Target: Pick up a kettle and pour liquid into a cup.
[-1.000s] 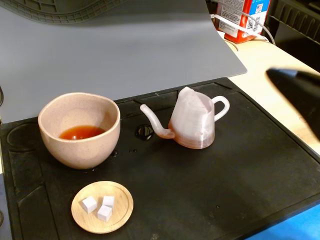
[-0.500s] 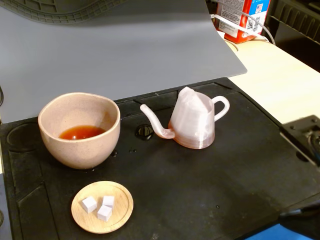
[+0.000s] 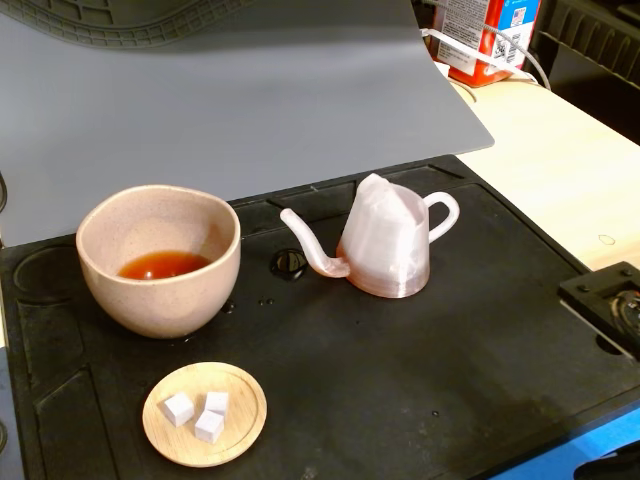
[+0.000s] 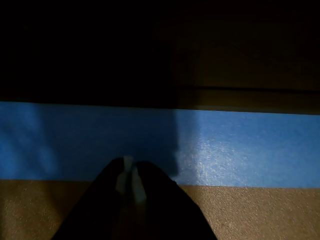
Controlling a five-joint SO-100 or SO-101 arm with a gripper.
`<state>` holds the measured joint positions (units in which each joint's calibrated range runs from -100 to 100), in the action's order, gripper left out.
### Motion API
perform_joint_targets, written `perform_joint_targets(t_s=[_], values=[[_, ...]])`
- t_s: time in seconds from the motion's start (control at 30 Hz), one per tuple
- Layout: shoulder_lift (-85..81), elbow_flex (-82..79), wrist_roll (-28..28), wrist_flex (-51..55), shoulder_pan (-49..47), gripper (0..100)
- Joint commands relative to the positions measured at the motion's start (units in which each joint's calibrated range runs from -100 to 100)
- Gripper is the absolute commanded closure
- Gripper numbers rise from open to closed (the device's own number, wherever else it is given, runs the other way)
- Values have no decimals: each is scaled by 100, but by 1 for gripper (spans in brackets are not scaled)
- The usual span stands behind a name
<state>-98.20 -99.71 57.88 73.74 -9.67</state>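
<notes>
- Kettle (image 3: 388,246) sits upright on the black mat (image 3: 480,330), mid-scene, spout aimed left at the cup (image 3: 160,258)
- Cup stands at the left, apart from the spout tip, tea (image 3: 163,265) pooled in its bottom
- Wooden dish (image 3: 205,413) with white cubes (image 3: 197,411) lies near, just in front of the cup
- Wrist view: gripper (image 4: 131,177) tips pinched together, empty, over blue tape (image 4: 240,150)

Printed carton (image 3: 490,35) at the worktop's far right corner in the fixed view, red and white panels with blue marks, lettering present but too small and blurred to read; no other legible text, numbers or signs
</notes>
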Motion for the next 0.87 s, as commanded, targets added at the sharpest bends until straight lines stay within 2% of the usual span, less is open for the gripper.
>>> perform_joint_targets(t_s=[0.0,0.83], values=[[-9,-11,-18,32,-18,99],[-9,-11,-18,32,20,99]])
